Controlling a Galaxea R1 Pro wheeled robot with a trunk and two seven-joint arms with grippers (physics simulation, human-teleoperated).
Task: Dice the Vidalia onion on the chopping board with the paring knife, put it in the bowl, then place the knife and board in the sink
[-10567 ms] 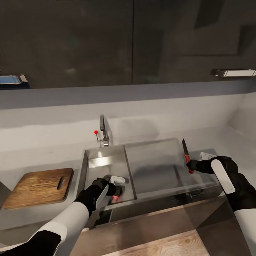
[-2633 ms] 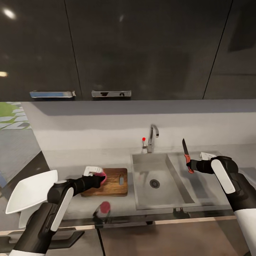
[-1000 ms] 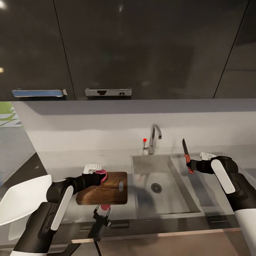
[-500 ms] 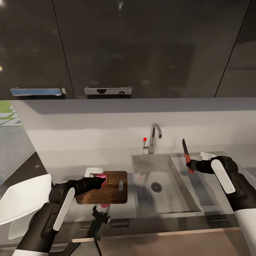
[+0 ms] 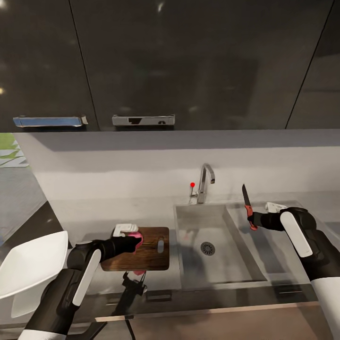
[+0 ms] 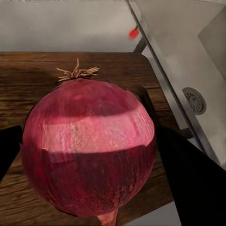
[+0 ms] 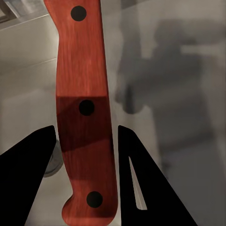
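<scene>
This is a kitchen: glossy black upper cabinets (image 5: 189, 61) with chrome handles (image 5: 143, 120), a grey backsplash (image 5: 141, 165), a steel sink (image 5: 215, 245) with a tap (image 5: 204, 182), and a grey surface (image 5: 85, 217).

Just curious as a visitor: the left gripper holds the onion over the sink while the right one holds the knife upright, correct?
Not quite. The left gripper holds the onion over the board, not the sink, as the left wrist view shows. The right gripper does hold the knife upright.
</scene>
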